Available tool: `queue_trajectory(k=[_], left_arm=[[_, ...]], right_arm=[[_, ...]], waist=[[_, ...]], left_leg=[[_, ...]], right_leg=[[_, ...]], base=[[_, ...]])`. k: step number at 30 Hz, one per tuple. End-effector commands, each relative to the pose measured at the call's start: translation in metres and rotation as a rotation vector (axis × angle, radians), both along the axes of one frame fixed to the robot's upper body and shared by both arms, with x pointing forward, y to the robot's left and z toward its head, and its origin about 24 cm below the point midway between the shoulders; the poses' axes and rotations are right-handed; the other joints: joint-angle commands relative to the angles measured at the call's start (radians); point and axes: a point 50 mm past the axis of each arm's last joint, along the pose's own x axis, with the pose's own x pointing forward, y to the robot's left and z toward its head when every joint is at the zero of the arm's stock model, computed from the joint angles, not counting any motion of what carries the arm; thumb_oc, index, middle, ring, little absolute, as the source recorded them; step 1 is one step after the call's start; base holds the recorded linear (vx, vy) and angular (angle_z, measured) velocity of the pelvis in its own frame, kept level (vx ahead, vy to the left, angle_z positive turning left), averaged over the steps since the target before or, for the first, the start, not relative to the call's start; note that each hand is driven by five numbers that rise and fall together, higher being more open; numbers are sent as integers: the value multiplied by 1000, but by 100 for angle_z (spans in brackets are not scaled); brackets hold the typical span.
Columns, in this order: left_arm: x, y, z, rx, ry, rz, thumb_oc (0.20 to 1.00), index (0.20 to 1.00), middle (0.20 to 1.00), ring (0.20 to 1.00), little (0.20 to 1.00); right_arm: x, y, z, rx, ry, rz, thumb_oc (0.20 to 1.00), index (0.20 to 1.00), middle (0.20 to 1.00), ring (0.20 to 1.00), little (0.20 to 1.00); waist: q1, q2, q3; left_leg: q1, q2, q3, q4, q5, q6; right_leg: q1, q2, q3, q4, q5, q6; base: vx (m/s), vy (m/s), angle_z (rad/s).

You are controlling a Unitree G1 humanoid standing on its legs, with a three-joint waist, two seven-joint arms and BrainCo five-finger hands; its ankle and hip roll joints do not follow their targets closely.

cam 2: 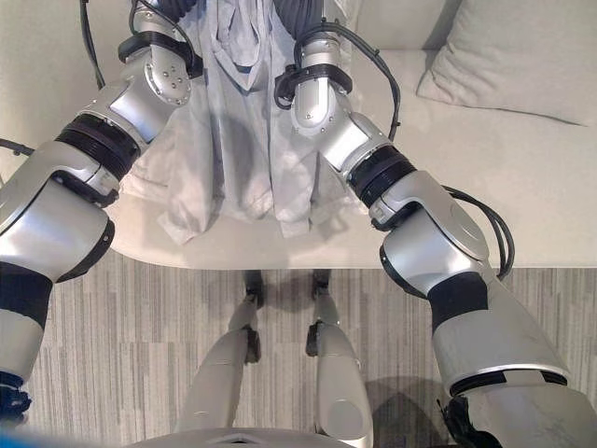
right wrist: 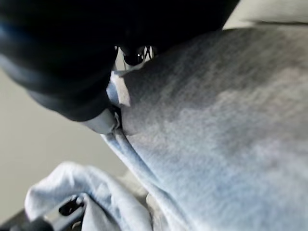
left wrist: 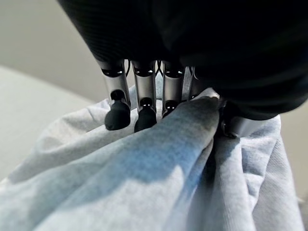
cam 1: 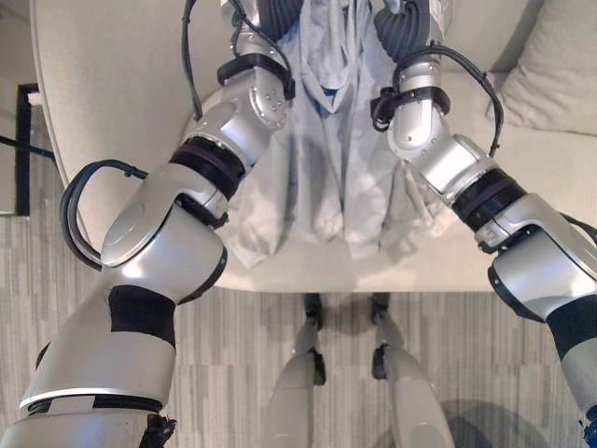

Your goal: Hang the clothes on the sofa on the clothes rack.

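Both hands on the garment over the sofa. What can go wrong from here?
1. The left robot hand pinches just a fold of the light grey garment; the cloth may slip out on the lift.
2. The right robot hand is mostly buried in cloth, so its hold is hard to confirm.
3. The garment's lower part still bunches at the front edge of the sofa; it could drag or snag there.

I see a pale cushion [cam 2: 504, 61] to my right and striped grey flooring [cam 1: 448, 345] below me.
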Motion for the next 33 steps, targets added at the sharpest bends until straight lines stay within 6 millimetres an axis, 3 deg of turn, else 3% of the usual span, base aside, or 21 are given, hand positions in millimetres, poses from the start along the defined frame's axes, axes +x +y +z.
queue_trajectory(k=[1,11,17,19,23,24,33], left_arm=[[-20,-8,45,-76,-229,-31,200,200,200,200,200],[-32,-6,40,-135,-305,-128,200,200,200,200,200],[-32,13,29,-134,-294,-120,200,200,200,200,200],[-32,28,21,-130,-271,-112,200,200,200,200,200],[-32,32,18,-116,-258,-108,200,200,200,200,200],[-35,56,13,-75,-233,-71,200,200,200,200,200],[-38,79,2,-85,-220,-31,200,200,200,200,200]], right_arm=[[-18,4,48,33,-207,-25,200,200,200,200,200],[-25,-7,41,30,-257,-41,200,200,200,200,200],[-24,-34,33,31,-258,-92,200,200,200,200,200],[-23,-46,25,-3,-232,-101,200,200,200,200,200],[-22,-50,22,-22,-222,-108,200,200,200,200,200],[-16,-65,15,-94,-156,-107,200,200,200,200,200],[-9,-72,0,-181,-93,-128,200,200,200,200,200]], waist=[[14,36,-38],[19,28,-122],[32,25,-206],[48,20,-260],[51,20,-270],[84,7,-329],[107,5,-358]], left_leg=[[97,-12,-17,-32,-51,-88],[236,-12,-12,-30,-93,-84],[342,14,-15,-27,-121,-89],[396,33,-24,-26,-129,-98],[413,38,-29,-27,-132,-101],[445,80,-51,-27,-121,-129],[491,105,-77,-23,-125,-137]], right_leg=[[31,-71,20,11,-17,191],[188,-88,-1,12,-70,183],[311,-89,-27,20,-130,172],[378,-77,-47,31,-163,163],[400,-72,-55,30,-170,159],[479,-26,-76,12,-211,147],[544,5,-72,11,-232,135]], base=[[0,0,0],[66,-40,6],[99,-101,14],[105,-177,19],[1,-112,9],[-79,-371,7],[-25,-50,14]])
